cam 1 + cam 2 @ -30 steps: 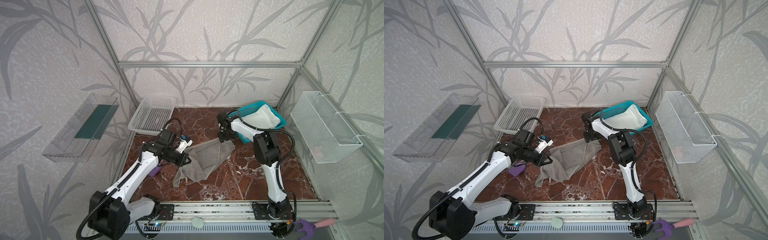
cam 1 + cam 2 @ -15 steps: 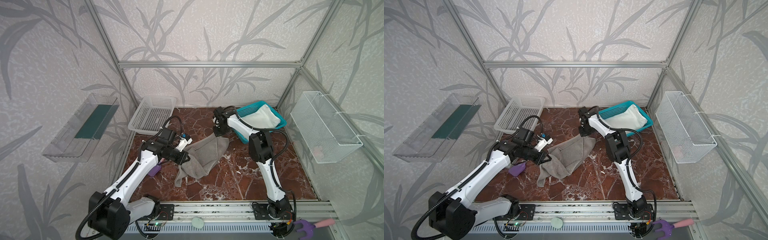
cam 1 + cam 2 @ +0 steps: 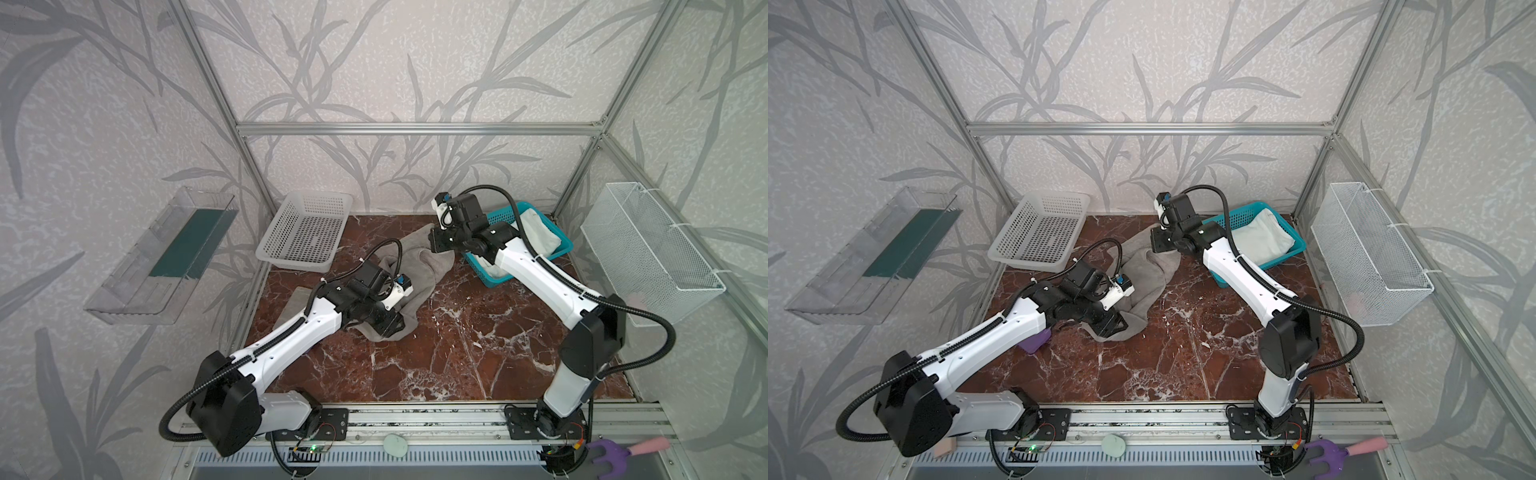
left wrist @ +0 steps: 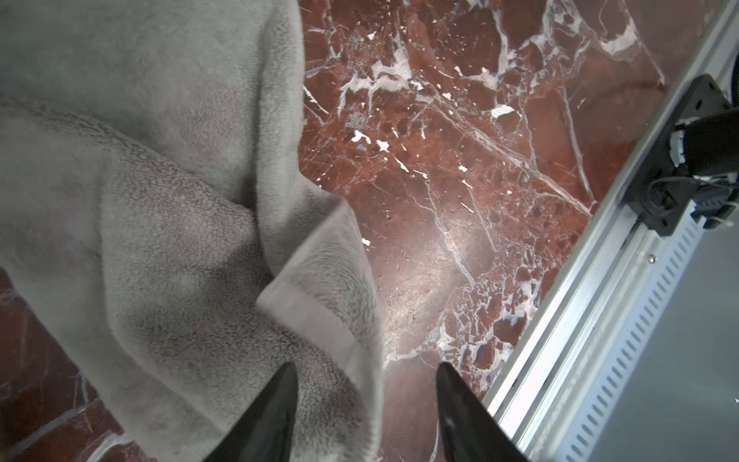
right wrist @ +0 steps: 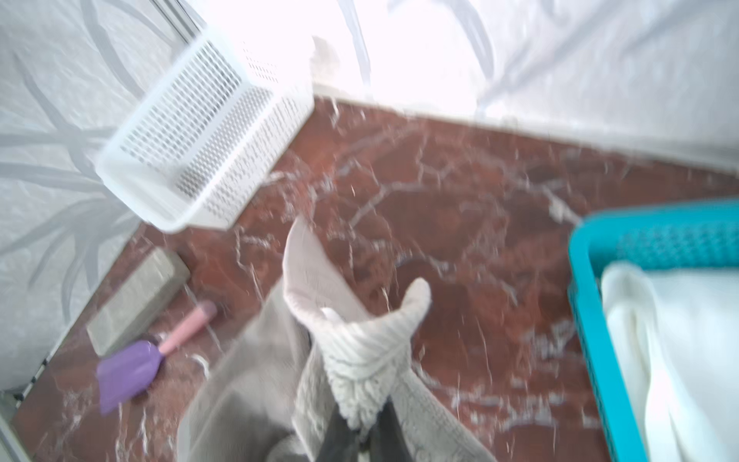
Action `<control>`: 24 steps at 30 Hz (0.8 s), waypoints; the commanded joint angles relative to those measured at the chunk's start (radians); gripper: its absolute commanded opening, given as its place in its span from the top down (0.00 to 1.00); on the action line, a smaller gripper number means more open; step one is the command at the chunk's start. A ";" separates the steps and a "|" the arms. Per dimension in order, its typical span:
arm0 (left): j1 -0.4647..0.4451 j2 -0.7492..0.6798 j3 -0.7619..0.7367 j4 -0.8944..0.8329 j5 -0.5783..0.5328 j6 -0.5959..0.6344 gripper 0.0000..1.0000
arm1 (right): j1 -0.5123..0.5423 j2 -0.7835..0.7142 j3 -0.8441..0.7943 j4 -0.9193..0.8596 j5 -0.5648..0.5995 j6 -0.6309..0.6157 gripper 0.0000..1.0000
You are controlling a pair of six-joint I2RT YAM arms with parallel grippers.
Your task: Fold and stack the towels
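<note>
one towel in hand: flattening the grey towel (image 3: 428, 266), bunched on the marble top (image 3: 457, 353). far corner clamped in right gripper (image 5: 362, 420); left gripper (image 4: 364, 368) fingers apart over near hem. next, likely: pinch that hem, pull taut. white towel (image 3: 1260, 239) in teal basket (image 5: 580, 260); no other towel visible; right wrist view blurred.

Top views high, looking down, sharing whole tabletop (image 3: 457, 353); wrist views close-up

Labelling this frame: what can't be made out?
- Right wrist view: motion blur; bottom edge cuts off right gripper, pinching grey towel.
- Top views: left arm hides most of scoop and slab.
- Right arm covers part of white towel in basket; anything under it is hidden.
</note>
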 commanded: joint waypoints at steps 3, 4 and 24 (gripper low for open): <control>0.046 -0.129 -0.021 0.126 -0.156 -0.071 0.31 | -0.005 -0.007 -0.393 0.179 -0.033 0.081 1.00; 0.080 -0.129 -0.019 0.150 -0.128 -0.095 0.31 | -0.005 -0.005 -0.439 0.189 -0.031 0.088 1.00; 0.302 0.783 0.620 0.328 0.194 -0.414 0.35 | -0.006 0.050 -0.590 0.224 0.029 0.045 1.00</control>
